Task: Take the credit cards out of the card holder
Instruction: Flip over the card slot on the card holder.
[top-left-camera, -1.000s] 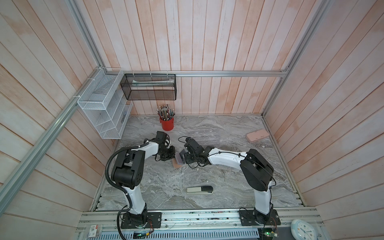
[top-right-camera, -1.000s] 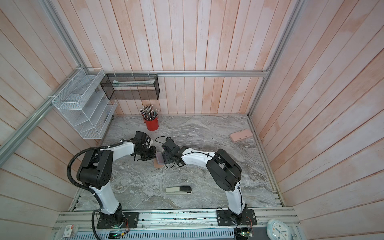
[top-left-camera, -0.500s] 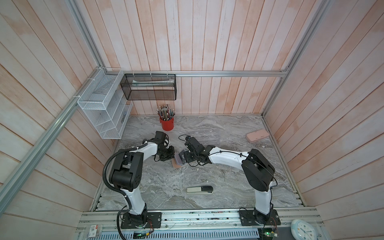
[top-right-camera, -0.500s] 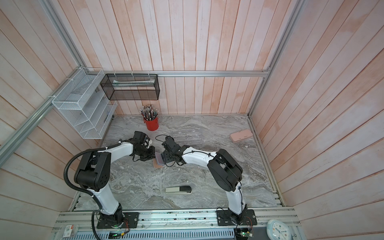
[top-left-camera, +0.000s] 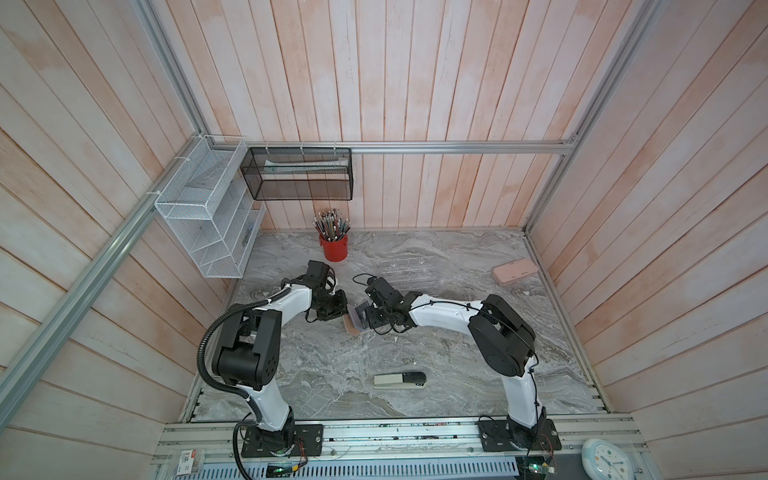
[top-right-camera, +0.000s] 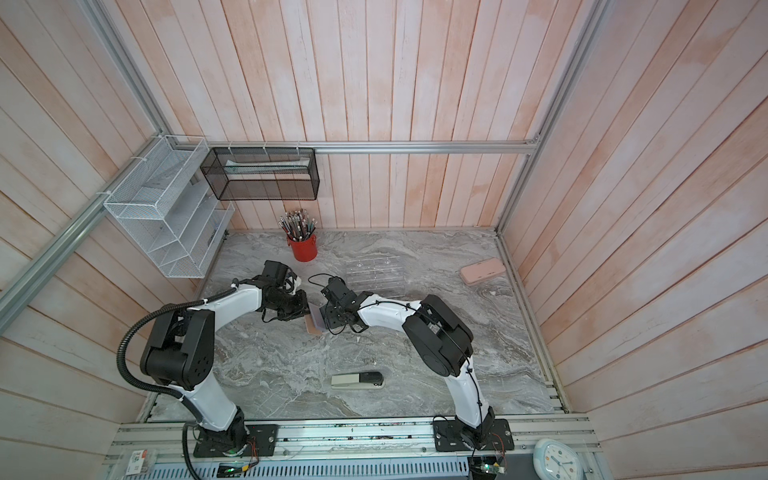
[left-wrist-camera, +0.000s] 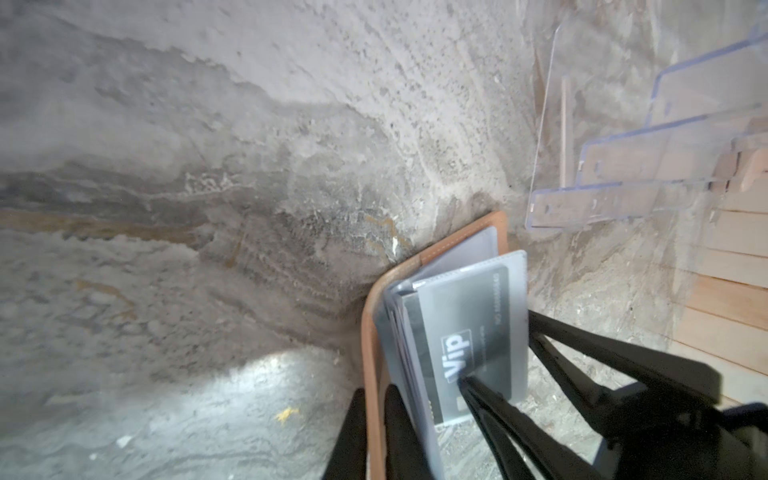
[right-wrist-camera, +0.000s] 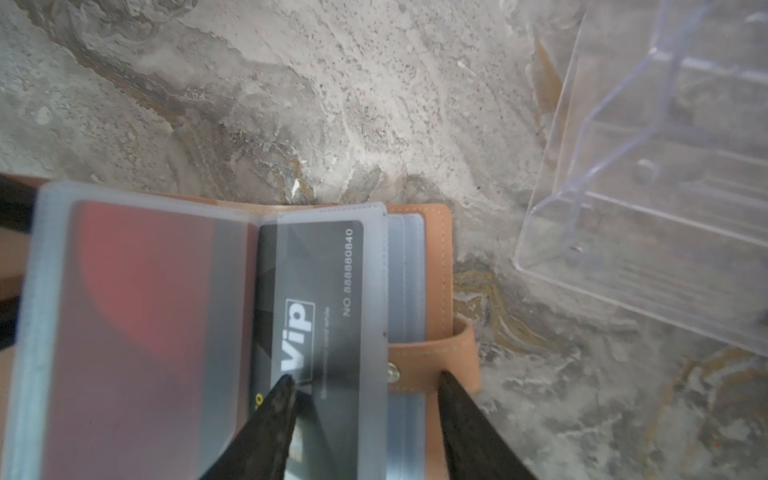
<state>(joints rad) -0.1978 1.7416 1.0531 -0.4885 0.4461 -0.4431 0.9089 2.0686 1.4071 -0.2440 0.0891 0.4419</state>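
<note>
Both top views show, nearest, a white rounded clock (top-left-camera: 606, 459) at the near right corner, cut off by the frame's lower edge. On the grey marble-patterned tabletop (top-left-camera: 316, 374) a long beige and black stapler (top-left-camera: 399, 380) lies flat near the front, well apart from both arms.

At mid-table the small tan leather-look folding card holder (top-left-camera: 351, 328) lies open between the two arms, mostly hidden there by the gripper bodies. The left wrist view has the left gripper (left-wrist-camera: 376, 399) pinching the holder's tan cover, with a dark finger close on either side of its edge. The right wrist view shows the right gripper (right-wrist-camera: 365, 382) spread. One fingertip (right-wrist-camera: 284, 388) rests on the clear bluish sleeve (right-wrist-camera: 374, 257) over the black plastic card (right-wrist-camera: 307, 291) printed "ViP"; the other is past the sleeve's edge, over the snap tab. A red plastic card (right-wrist-camera: 145, 282) sits in the raised neighbouring sleeve, too blurred to read. What the sleeves stacked behind hold cannot be made out.

Just beyond the holder stands a clear acrylic rack (top-left-camera: 409, 272), faint against the marble. Farther back are a red cup of pencils (top-left-camera: 333, 249) and, far right, a pink rounded case (top-left-camera: 514, 270). A white wire basket (top-left-camera: 199, 216) hangs on the left wall and a black mesh basket (top-left-camera: 297, 174) on the far wall, their contents indistinct.
</note>
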